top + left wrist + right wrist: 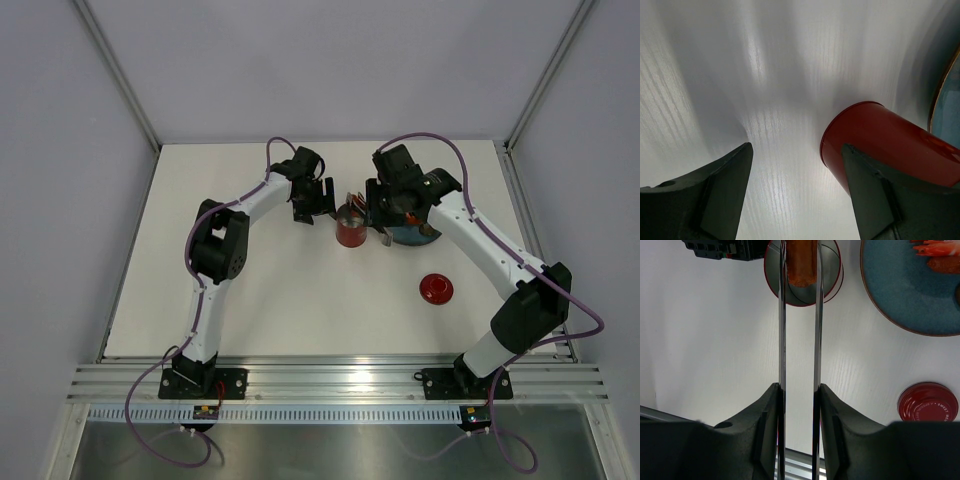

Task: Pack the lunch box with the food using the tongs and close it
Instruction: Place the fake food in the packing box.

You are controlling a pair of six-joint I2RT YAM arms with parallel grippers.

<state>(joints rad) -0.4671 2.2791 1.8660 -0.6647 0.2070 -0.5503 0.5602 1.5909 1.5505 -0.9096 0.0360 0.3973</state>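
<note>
While the left hand stood with its fingers wide apart just beside the lunch box, gripping nothing, the can had no firm brace. One finger sat close against its red wall, though I could not tell whether it touched. I judged that this hand would serve best as a stop, so the box could not slide or tip if the tongs knocked its rim.

Over the open mouth of the box, the tongs pinched one orange-red piece of food at their tips, and the right wrist view showed it lined up with the silvery inside. The right hand was clamped on the two slim arms, squeezing them nearly parallel. The step in hand looked to be the drop. It called for lowering the tips until the piece sat inside the rim, then easing the squeeze slowly, so the arms would not spring apart and flick it onto the table. The piece looked long against the opening, so it would go in best end first.

Further right, more food lay on the blue plate. The red lid lay on the table well apart from the box, so closing was not yet begun.
</note>
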